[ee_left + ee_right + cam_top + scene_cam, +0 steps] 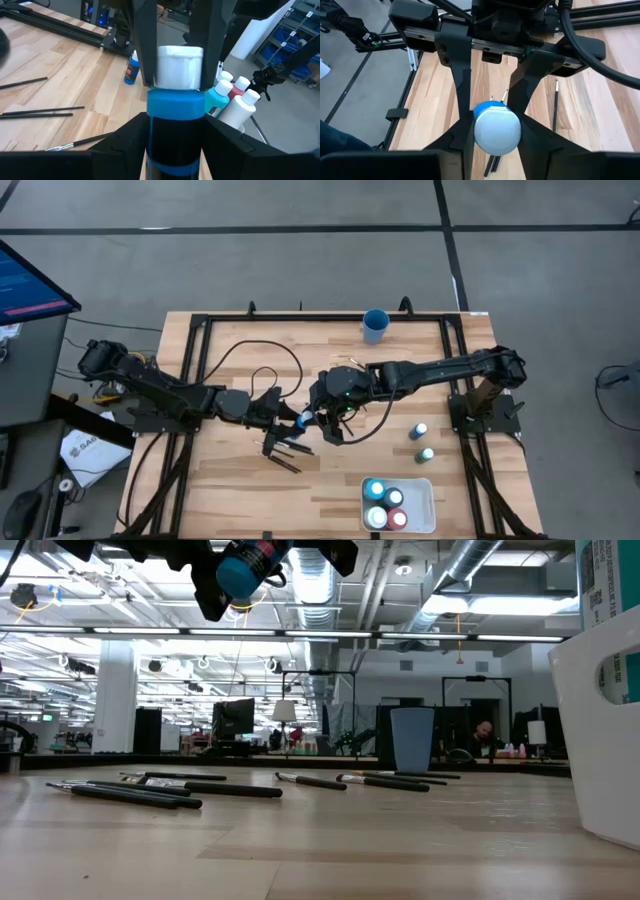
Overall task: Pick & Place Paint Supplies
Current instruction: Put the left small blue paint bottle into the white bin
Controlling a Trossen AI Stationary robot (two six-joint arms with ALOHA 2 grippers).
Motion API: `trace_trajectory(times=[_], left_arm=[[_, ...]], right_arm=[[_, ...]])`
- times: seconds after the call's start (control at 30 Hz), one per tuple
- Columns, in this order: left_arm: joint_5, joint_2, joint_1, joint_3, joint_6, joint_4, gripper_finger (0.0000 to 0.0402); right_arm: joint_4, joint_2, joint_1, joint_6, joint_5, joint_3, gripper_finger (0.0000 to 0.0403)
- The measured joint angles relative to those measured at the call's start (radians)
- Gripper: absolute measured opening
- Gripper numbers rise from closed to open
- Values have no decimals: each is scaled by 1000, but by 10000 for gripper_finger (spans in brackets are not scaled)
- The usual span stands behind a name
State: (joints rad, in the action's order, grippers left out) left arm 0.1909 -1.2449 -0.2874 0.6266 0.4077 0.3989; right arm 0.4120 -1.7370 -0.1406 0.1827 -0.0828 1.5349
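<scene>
Meeting above mid-table, the left gripper clamps the blue bottle by its body while the right gripper closes on its white cap, likely a handover toward the tray. Brushes lie scattered below; two bottles stand beside the tray, leaving an open path.

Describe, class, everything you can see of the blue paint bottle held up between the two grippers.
The blue paint bottle is a small, plastic-looking cylinder with a bright blue body and a white cap. It hangs in the air above the middle of the wooden table, touching no surface. The left gripper clasps its body from both sides, while the right gripper has its fingers against the cap. From the right wrist, only the cap's rounded top and a blue rim show.
</scene>
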Motion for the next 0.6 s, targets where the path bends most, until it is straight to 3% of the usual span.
trace_trajectory(times=[0.27, 0.6], left_arm=[[-6, 0, 0, 0, 1, 11, 172], [-101, 1, -37, 2, 43, -23, 216]], right_arm=[[10, -1, 0, 1, 1, 0, 106], [200, 60, -13, 11, 7, 33, 106]])
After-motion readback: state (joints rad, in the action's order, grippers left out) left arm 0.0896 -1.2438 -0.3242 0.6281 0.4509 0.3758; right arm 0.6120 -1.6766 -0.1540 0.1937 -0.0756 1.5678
